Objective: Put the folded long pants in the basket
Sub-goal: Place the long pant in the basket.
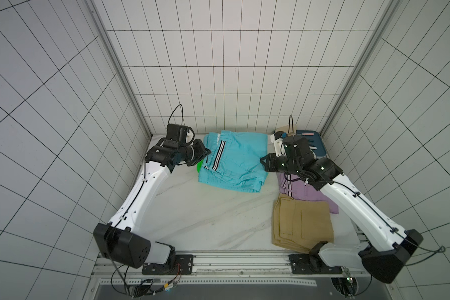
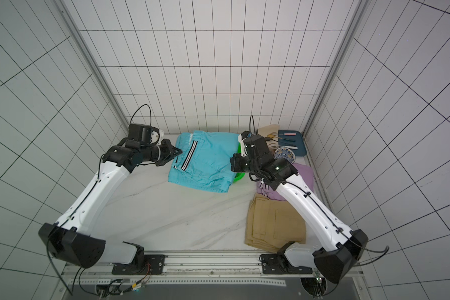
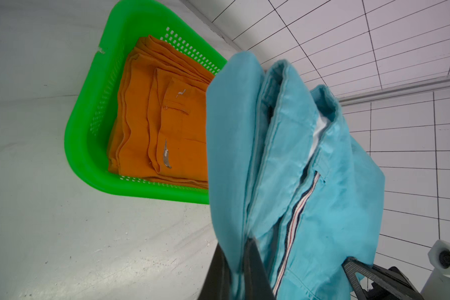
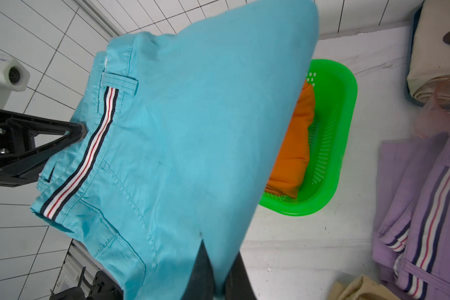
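The folded teal pants [image 1: 234, 158], striped waistband at the left, hang stretched above the green basket [image 3: 76, 145], hiding most of it. The left gripper [image 1: 207, 151] and right gripper [image 1: 262, 161] each pinch an edge. Orange pants [image 3: 146, 124] lie inside the basket. Lilac pants [image 4: 413, 181] and khaki pants [image 1: 302, 223] lie on the table to the right, with a blue tray [image 2: 300, 148] at the far right.

White walls [image 1: 239, 65] ruled with a grid of thin dark lines close in the back and both sides of a pale marbled tabletop [image 1: 205, 215], meeting at grey metal corner posts [image 1: 121, 72], with a metal rail [image 1: 239, 262] along the near edge, all evenly and softly lit.
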Action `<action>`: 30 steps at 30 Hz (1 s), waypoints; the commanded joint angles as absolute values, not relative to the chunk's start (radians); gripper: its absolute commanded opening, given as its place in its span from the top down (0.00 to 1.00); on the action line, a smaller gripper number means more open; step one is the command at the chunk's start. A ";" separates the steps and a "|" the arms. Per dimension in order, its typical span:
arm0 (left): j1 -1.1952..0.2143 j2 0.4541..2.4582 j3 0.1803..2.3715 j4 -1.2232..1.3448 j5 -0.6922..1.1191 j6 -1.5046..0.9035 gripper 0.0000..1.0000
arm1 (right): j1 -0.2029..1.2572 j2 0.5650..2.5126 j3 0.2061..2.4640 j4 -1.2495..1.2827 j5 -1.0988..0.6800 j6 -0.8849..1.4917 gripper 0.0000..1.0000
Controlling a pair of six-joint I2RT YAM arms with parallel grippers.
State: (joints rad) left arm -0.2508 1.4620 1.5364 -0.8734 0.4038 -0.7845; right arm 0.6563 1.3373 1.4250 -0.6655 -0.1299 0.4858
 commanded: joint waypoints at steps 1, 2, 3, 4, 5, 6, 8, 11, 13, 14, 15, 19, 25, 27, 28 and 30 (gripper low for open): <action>-0.236 1.536 1.591 -0.843 0.335 -0.764 1.00 | 0.569 1.415 1.479 -0.619 -0.176 0.422 1.00; -0.235 1.566 1.600 -0.833 0.338 -0.764 1.00 | 0.555 1.438 1.485 -0.613 -0.171 0.411 1.00; -0.234 1.602 1.609 -0.817 0.354 -0.762 1.00 | 0.538 1.468 1.497 -0.611 -0.163 0.391 1.00; -0.232 1.638 1.616 -0.800 0.368 -0.762 1.00 | 0.520 1.496 1.508 -0.610 -0.158 0.373 1.00; -0.230 1.675 1.627 -0.788 0.370 -0.760 1.00 | 0.501 1.524 1.514 -0.603 -0.160 0.356 1.00; -0.231 1.706 1.639 -0.782 0.367 -0.757 1.00 | 0.487 1.545 1.514 -0.590 -0.165 0.345 1.00; -0.225 1.784 1.686 -0.797 0.354 -0.747 1.00 | 0.450 1.599 1.515 -0.561 -0.188 0.336 1.00; -0.213 1.890 1.781 -0.817 0.366 -0.725 1.00 | 0.411 1.693 1.557 -0.550 -0.194 0.332 1.00; -0.206 1.932 1.811 -0.807 0.379 -0.724 1.00 | 0.398 1.753 1.598 -0.556 -0.196 0.322 1.00; -0.206 1.943 1.806 -0.783 0.380 -0.723 1.00 | 0.394 1.780 1.615 -0.555 -0.192 0.321 1.00; -0.206 1.951 1.800 -0.761 0.379 -0.724 1.00 | 0.391 1.801 1.631 -0.556 -0.189 0.322 1.00; -0.198 2.001 1.794 -0.744 0.359 -0.724 1.00 | 0.388 1.892 1.678 -0.548 -0.219 0.327 1.00; -0.151 2.063 1.795 -0.729 0.383 -0.708 1.00 | 0.390 1.993 1.702 -0.547 -0.219 0.318 1.00; -0.130 2.093 1.807 -0.727 0.415 -0.704 1.00 | 0.390 2.021 1.718 -0.559 -0.197 0.306 1.00; -0.123 2.102 1.809 -0.724 0.427 -0.705 1.00 | 0.390 2.034 1.730 -0.568 -0.190 0.303 1.00; -0.119 2.104 1.799 -0.708 0.434 -0.708 1.00 | 0.391 2.054 1.739 -0.573 -0.194 0.302 1.00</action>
State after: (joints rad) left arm -0.1738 2.0933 1.7779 -0.7483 0.4732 -0.7315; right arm 0.4202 2.0300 1.6859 -0.5426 -0.2928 0.3244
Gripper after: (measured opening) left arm 0.089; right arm 0.070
